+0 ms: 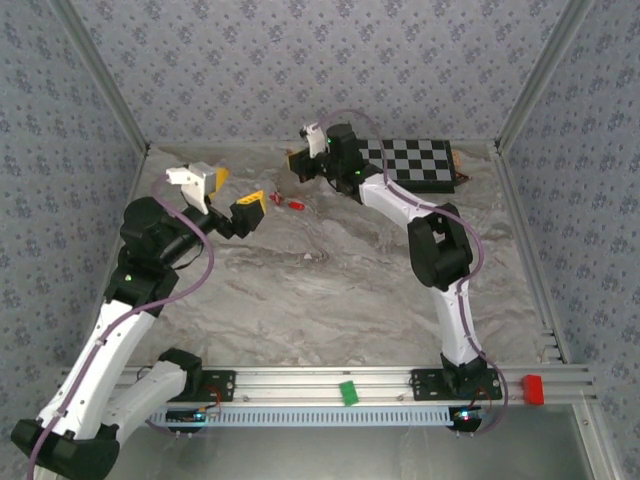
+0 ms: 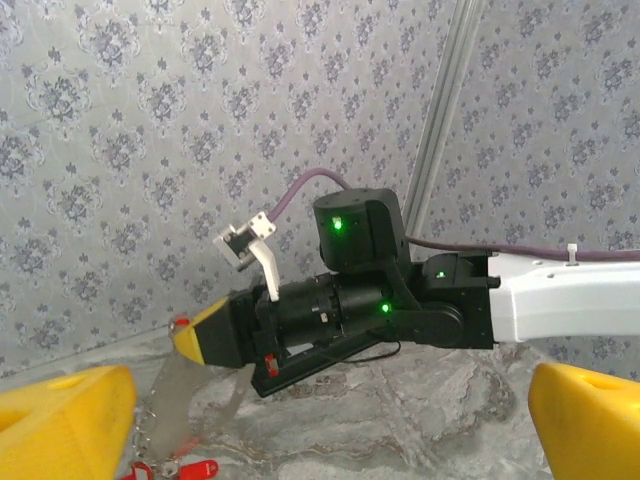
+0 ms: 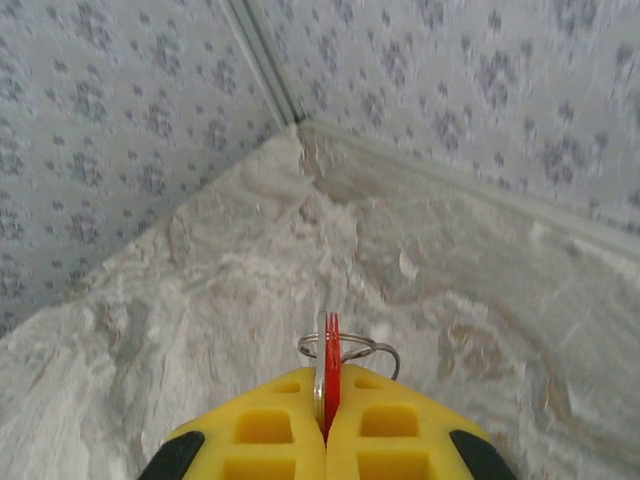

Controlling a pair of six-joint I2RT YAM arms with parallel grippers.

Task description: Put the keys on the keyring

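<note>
My right gripper is shut on a red key, pinched edge-on between the yellow fingers together with a flat silver piece. The keyring, a thin silver wire loop, sits round the key just past the fingertips, above the marble near the back left corner. From above, that gripper is at the back of the table. My left gripper stands open to its left, nothing between its yellow fingers. Loose red keys lie on the marble between the two grippers, and the left wrist view catches them at its bottom edge.
A black-and-white checkerboard lies at the back right. A green block and a red block sit on the front rail. Patterned walls close the back and both sides. The right arm stretches across the left wrist view.
</note>
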